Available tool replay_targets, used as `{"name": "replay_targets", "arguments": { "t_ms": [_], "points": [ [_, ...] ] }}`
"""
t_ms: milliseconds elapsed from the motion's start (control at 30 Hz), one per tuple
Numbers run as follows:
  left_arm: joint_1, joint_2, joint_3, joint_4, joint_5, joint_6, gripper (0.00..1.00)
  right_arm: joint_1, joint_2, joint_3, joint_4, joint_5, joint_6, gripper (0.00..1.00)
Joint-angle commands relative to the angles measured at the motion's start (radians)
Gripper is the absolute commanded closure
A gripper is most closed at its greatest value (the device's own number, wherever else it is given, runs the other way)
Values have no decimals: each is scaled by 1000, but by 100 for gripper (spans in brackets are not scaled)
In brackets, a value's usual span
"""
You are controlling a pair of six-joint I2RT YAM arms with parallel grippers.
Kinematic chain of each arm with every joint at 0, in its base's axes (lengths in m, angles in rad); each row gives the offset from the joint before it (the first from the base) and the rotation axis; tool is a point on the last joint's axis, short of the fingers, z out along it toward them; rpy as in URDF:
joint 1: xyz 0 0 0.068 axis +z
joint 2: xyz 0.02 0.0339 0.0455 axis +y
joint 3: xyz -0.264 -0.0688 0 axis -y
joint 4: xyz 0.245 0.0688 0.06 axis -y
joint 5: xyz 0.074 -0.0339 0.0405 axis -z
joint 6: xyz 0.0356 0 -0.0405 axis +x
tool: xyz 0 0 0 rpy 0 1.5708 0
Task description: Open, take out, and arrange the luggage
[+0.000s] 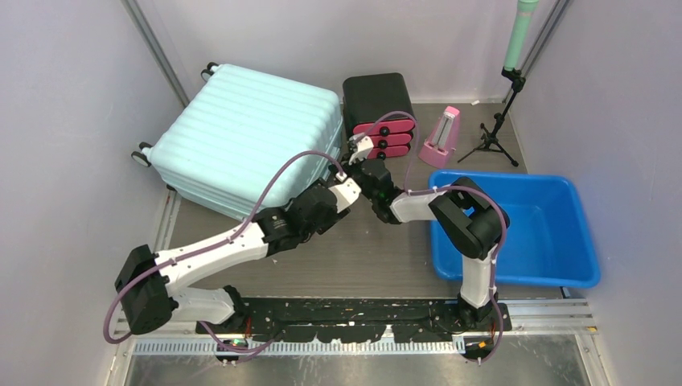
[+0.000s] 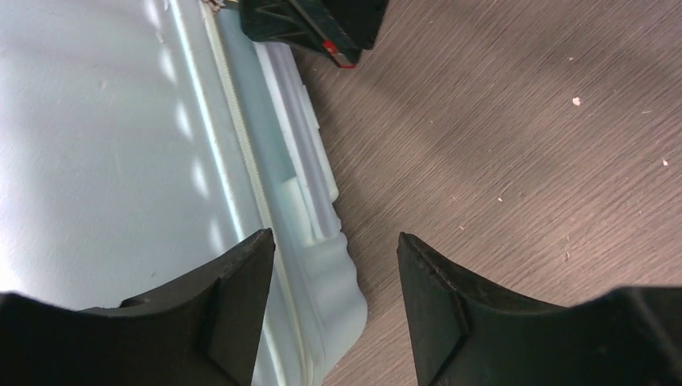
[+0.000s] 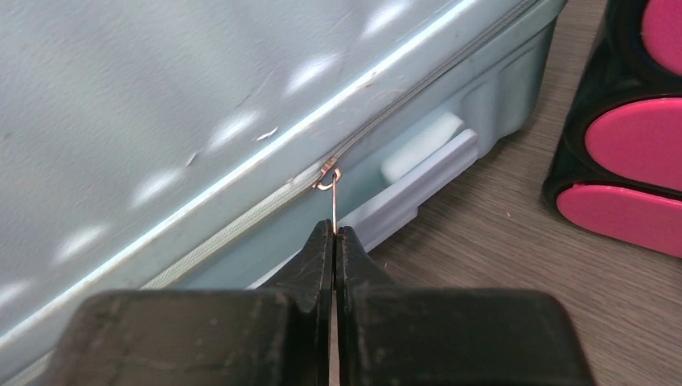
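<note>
Pinching the zip pull [image 3: 330, 191], our right end effector [image 3: 333, 233] faces the long seam of the luggage [image 3: 161, 96]; our left end effector [image 2: 334, 257] hangs open, empty.

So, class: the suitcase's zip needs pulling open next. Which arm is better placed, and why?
Right. The right gripper is shut on the zipper pull of the luggage, probably ready to drag it along the seam. The left gripper is open at the case's edge, gripping nothing.
</note>
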Motion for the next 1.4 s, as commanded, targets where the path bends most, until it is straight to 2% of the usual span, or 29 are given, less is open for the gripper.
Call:
{"name": "replay_targets", "arguments": {
  "t_ms": [0, 133, 300, 533, 767, 967, 1100, 1367],
  "points": [
    [-3, 59, 21, 104, 20, 71, 40, -59, 29, 58, -25, 36, 64, 100],
    [-2, 119, 12, 166, -55, 113, 39, -63, 36, 91, -62, 33, 53, 100],
    [0, 222, 58, 232, -76, 167, 39, -69, 40, 92, -62, 34, 60, 100],
    [12, 370, 130, 211, -151, 193, 41, -79, 47, 75, -61, 35, 66, 100],
    [43, 378, 120, 237, -179, 150, 41, -84, 46, 92, -79, 26, 64, 100],
    [46, 352, 134, 120, -176, 54, 48, -91, 51, 105, -90, 22, 67, 100],
    [46, 276, 51, 183, -147, 81, 47, -106, 63, 128, -106, 14, 63, 100],
    [70, 311, 50, 179, -112, 89, 46, -143, 88, 179, -141, -18, 47, 100]
  ]
}}
